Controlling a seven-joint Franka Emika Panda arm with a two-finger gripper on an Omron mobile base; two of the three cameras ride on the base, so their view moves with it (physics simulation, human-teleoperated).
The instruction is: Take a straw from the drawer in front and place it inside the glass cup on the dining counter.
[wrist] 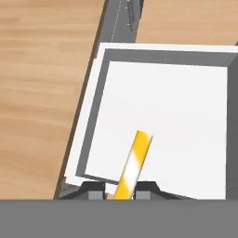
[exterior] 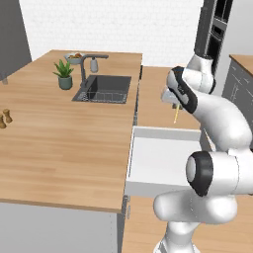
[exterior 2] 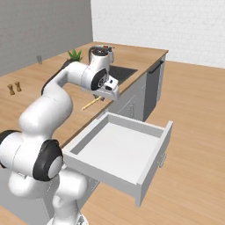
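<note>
No readable text, label, brand or number anywhere.

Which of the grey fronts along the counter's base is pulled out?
The wide drawer: it juts out into the room, its white inside showing. The fronts further along, towards the sink, sit flush and shut.

Free room: dining counter, broad bare wood across centre and lower left. Obstacles: plant pot, tap and sink at upper centre; open drawer projecting at centre right.
</note>
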